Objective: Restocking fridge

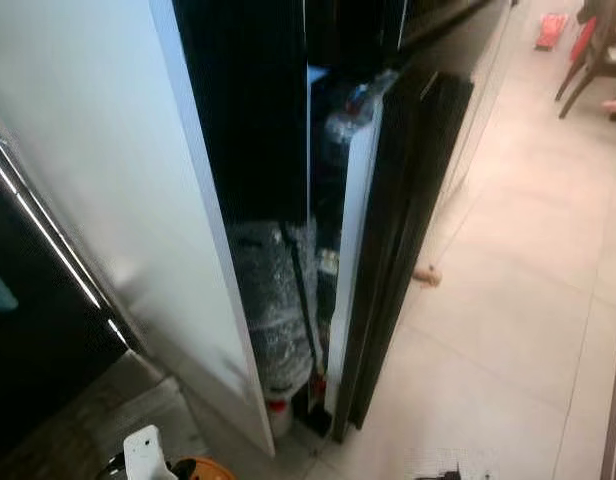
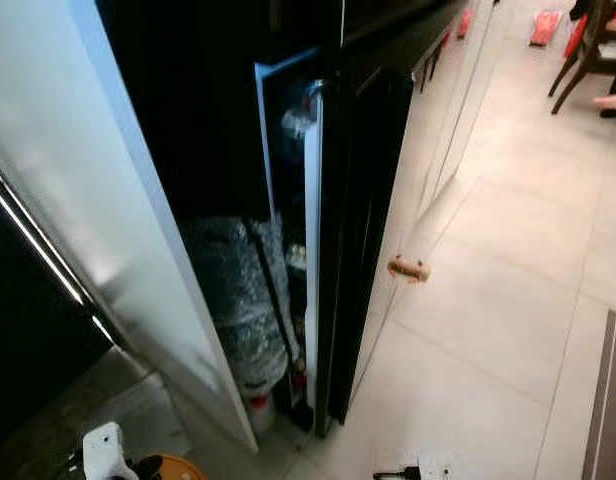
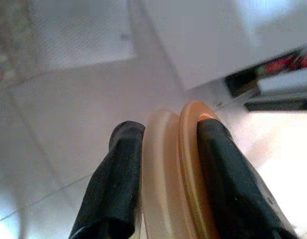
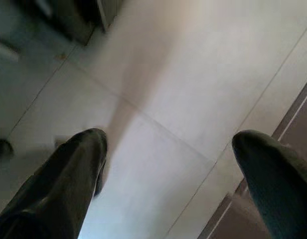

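Fridge, head views: its dark door stood barely ajar, bottles visible in the gap. Left wrist view: my left gripper pinched an orange lid-like disc for carrying. Right wrist view: my right gripper hung spread above floor tiles, free for the door.

Pale tiled floor, small brown doorstop on it, red item far off

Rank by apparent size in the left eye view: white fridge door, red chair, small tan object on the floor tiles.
1. White fridge door, by far the largest, though it is also nearest the camera.
2. Red chair, partly cut off by the frame and farther away.
3. Small tan object on the floor tiles, the smallest.
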Controlling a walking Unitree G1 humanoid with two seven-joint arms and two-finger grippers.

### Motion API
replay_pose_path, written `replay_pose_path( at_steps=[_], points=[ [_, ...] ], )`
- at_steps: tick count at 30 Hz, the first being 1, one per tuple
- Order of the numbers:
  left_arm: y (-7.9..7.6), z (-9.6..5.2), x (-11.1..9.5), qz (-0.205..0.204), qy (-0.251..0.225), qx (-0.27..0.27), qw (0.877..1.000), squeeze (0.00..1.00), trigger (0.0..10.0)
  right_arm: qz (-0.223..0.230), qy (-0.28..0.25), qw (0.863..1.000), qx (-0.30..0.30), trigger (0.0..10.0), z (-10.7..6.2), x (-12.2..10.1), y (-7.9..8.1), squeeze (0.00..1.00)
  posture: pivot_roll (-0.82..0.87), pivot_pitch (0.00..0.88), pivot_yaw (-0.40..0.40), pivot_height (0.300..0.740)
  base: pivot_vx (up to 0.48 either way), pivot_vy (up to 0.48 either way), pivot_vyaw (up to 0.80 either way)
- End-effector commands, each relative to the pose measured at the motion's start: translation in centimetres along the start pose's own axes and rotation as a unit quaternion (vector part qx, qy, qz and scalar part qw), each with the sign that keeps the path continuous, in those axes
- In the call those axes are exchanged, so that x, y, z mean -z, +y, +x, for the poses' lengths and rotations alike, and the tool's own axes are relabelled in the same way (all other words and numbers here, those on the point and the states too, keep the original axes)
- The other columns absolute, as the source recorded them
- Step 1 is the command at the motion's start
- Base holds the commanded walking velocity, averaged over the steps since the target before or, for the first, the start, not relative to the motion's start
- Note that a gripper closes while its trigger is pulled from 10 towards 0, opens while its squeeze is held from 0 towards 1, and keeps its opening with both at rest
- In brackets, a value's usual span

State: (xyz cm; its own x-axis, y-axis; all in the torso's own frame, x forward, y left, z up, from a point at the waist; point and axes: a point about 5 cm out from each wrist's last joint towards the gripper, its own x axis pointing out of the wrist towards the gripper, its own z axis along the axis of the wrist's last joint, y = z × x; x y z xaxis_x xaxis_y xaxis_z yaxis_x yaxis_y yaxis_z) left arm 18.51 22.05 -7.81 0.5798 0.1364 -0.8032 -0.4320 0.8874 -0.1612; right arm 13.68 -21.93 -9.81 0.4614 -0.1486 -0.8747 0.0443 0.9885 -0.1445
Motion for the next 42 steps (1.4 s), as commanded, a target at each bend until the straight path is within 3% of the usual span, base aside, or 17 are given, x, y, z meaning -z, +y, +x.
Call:
replay_pose_path(
  at_steps=[1,9,21,23,26,35,36,37,38,42],
  points=[
    [1.1,-0.3,0.9,0.002,0.020,-0.016,1.000,0.00,10.0,0.001,-0.009,1.000,-0.008,10.0,0.1,-0.3,0.7,0.00,-0.10,0.000,-0.025,0.740,0.000,0.000,0.00],
    [1.2,-0.3,1.0,0.006,0.021,-0.015,1.000,0.00,10.0,0.001,-0.033,0.999,0.010,10.0,0.0,-0.6,0.6,0.00,-0.11,0.000,-0.020,0.740,0.000,0.000,0.00],
    [1.4,-0.3,0.8,0.021,0.022,-0.015,0.999,0.00,10.0,0.041,-0.112,0.990,0.079,10.0,-0.4,-1.5,0.2,0.00,-0.14,0.000,0.000,0.740,0.000,0.000,0.00],
    [1.4,-0.3,0.6,0.024,0.021,-0.014,0.999,0.00,10.0,0.045,-0.207,0.970,0.119,10.0,-0.9,-5.3,-1.7,0.00,-0.16,0.000,0.010,0.740,0.000,0.000,0.00],
    [1.4,-0.2,0.5,0.027,0.020,-0.013,0.999,0.00,10.0,0.052,-0.272,0.951,0.139,10.0,-1.6,-7.0,-2.7,0.00,-0.16,0.000,0.015,0.740,0.000,0.000,0.00],
    [1.4,-0.2,0.4,0.028,0.020,-0.013,0.999,0.00,10.0,0.055,-0.282,0.947,0.144,10.0,-1.8,-7.1,-2.7,0.00,-0.16,0.000,0.015,0.740,0.000,0.000,0.00],
    [1.4,-0.2,0.3,0.030,0.018,-0.011,0.999,0.00,10.0,0.066,-0.309,0.938,0.142,10.0,-2.2,-7.6,-2.7,0.00,-0.18,0.000,0.032,0.740,0.000,0.000,0.00],
    [1.2,-0.1,-0.1,0.033,0.013,-0.007,0.999,0.00,10.0,0.078,-0.366,0.917,0.137,10.0,-3.3,-8.9,-2.8,0.00,-0.19,0.000,0.036,0.740,0.000,0.000,0.00],
    [0.9,0.0,-0.6,0.036,0.005,-0.003,0.999,0.00,10.0,0.078,-0.440,0.886,0.128,10.0,-5.3,-10.5,-2.8,0.00,-0.19,0.000,0.034,0.740,0.000,0.000,0.00],
    [0.5,0.1,-0.9,0.033,0.001,-0.001,0.999,0.00,10.0,0.065,-0.475,0.870,0.114,10.0,-6.3,-11.3,-2.4,0.00,-0.20,0.000,0.028,0.740,0.000,0.000,0.00]
  ],
)
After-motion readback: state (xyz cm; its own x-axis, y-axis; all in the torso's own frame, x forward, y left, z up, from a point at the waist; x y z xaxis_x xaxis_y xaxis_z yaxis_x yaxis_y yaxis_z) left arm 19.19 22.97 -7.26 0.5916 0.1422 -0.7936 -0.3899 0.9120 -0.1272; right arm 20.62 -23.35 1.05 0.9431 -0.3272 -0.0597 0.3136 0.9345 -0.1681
